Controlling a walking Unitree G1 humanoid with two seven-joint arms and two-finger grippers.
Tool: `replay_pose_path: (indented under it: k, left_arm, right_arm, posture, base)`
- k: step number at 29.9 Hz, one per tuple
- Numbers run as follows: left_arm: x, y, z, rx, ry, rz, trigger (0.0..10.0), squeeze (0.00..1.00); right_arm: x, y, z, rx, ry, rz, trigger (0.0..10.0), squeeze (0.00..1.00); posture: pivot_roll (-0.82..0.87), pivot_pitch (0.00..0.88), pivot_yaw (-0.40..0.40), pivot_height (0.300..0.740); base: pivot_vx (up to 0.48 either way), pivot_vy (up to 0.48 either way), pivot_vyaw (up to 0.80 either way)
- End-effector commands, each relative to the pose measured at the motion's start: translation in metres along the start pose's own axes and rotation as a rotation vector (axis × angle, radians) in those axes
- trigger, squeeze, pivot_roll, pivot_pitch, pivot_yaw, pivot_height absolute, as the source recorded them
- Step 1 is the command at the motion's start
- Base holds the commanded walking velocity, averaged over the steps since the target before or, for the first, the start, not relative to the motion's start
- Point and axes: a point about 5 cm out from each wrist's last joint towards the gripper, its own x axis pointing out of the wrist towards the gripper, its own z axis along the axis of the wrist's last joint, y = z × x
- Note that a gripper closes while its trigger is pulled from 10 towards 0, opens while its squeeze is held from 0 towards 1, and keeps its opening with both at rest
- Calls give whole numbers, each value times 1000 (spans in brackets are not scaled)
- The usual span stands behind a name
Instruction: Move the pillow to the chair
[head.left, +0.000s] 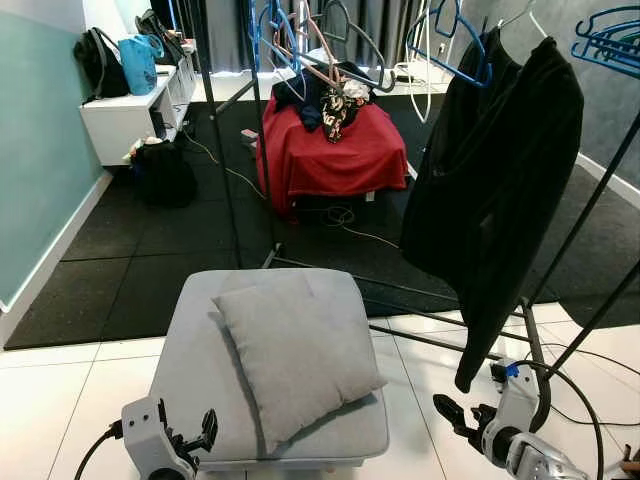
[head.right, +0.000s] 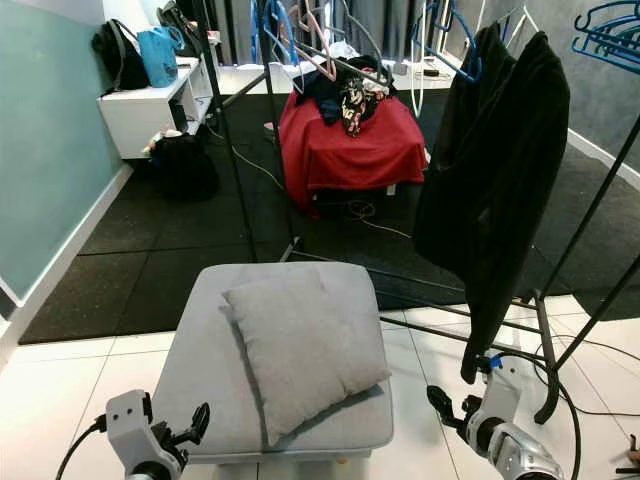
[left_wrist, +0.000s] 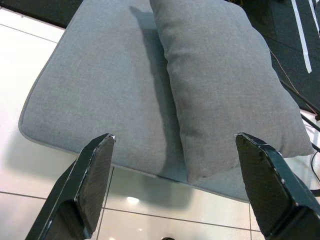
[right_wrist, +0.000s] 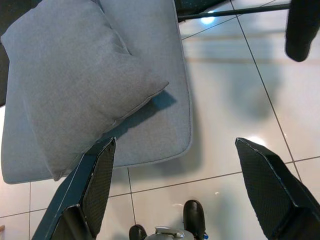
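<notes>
Lying diagonally on the grey ottoman (head.left: 200, 340), the grey pillow (head.left: 295, 350) sits ahead between the spread left gripper (head.left: 195, 436) and spread right gripper (head.left: 458, 416), its near corner nearer the left.

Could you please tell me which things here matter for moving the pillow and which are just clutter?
Job: grey pillow, lying on the grey ottoman; left gripper and right gripper, both open.

Clutter: black coat, red-draped seat, blue bag, white shelf.
</notes>
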Motion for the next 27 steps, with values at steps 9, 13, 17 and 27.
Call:
replay_pose_path:
  k: [9, 13, 17, 27]
  left_arm:
    - [0, -1, 2, -11, -23, 16, 10000, 0]
    - [0, -1, 3, -12, -26, 19, 10000, 0]
    - [0, -1, 4, -7, -30, 17, 10000, 0]
    - [2, -3, 22, 38, -92, 10, 10000, 0]
  right_arm:
    - [1, 0, 7, -5, -23, -9, 10000, 0]
    - [1, 0, 7, -12, -21, -11, 10000, 0]
    - [2, 2, 10, -25, -24, -14, 10000, 0]
    - [16, 28, 58, -46, -129, 79, 10000, 0]
  posture:
    - [-157, 0, -16, 740]
    - [-158, 0, -14, 740]
    - [-158, 0, -15, 740]
    - [-154, 0, -20, 740]
  base:
    - [0, -265, 0]
    - [0, 0, 0]
    - [0, 0, 0]
    - [0, 0, 0]
